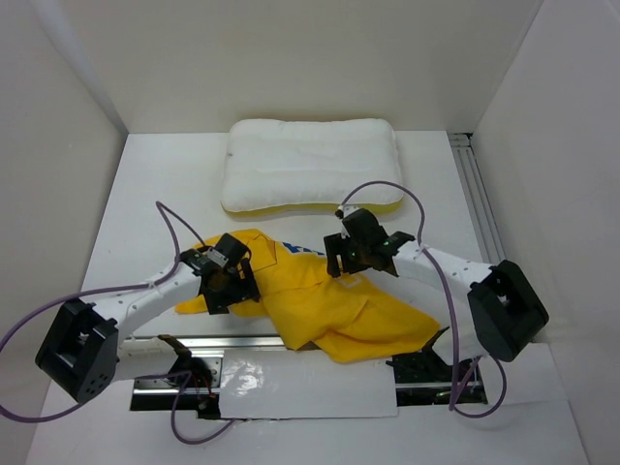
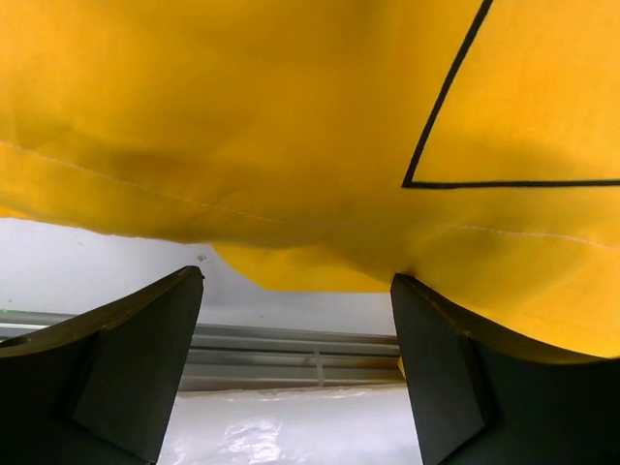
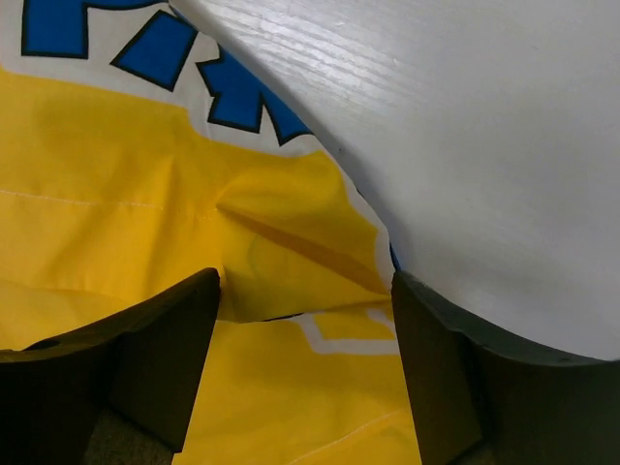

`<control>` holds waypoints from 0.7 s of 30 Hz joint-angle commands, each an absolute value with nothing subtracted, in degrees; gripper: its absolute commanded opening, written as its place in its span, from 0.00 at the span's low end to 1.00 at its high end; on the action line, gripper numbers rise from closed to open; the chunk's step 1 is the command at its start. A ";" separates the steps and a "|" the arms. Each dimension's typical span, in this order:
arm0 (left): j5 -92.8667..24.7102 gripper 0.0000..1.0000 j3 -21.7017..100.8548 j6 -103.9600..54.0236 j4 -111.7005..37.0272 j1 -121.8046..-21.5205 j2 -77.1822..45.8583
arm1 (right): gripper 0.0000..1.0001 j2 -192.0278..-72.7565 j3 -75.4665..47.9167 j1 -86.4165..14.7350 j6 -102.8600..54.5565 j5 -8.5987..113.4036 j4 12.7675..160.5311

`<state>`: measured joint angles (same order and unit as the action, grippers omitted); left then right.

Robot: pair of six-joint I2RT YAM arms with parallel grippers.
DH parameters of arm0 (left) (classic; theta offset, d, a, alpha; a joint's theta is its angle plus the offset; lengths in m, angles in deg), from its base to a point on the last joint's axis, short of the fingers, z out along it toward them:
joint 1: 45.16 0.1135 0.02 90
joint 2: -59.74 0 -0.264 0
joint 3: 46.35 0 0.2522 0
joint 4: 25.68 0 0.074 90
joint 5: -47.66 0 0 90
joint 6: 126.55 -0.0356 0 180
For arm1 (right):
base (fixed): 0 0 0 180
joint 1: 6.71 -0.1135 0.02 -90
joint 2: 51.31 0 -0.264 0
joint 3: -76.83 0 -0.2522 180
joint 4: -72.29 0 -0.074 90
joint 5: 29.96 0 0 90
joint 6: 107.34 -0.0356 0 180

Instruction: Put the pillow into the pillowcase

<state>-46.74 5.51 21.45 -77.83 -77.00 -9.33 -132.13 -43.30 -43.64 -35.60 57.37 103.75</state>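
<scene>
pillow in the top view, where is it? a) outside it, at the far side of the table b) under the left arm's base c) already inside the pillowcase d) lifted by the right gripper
A: the white pillow lies bare at the far side of the table, with the crumpled yellow pillowcase nearer the arm bases.

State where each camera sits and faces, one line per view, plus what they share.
Top external: above and behind the arms, looking down at the table, pillow, pillowcase; left gripper and right gripper show.
Left wrist: on the left arm, facing pillowcase fabric close up; its two fingers show, apart.
Right wrist: on the right arm, facing the blue lettering; its fingers show, apart.
Shared: all three see the yellow pillowcase.
</scene>
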 commanded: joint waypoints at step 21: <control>-53.41 0.00 10.82 23.75 -84.79 -76.72 -3.98 | 0.00 -136.13 -39.49 -47.23 -38.69 67.85 100.46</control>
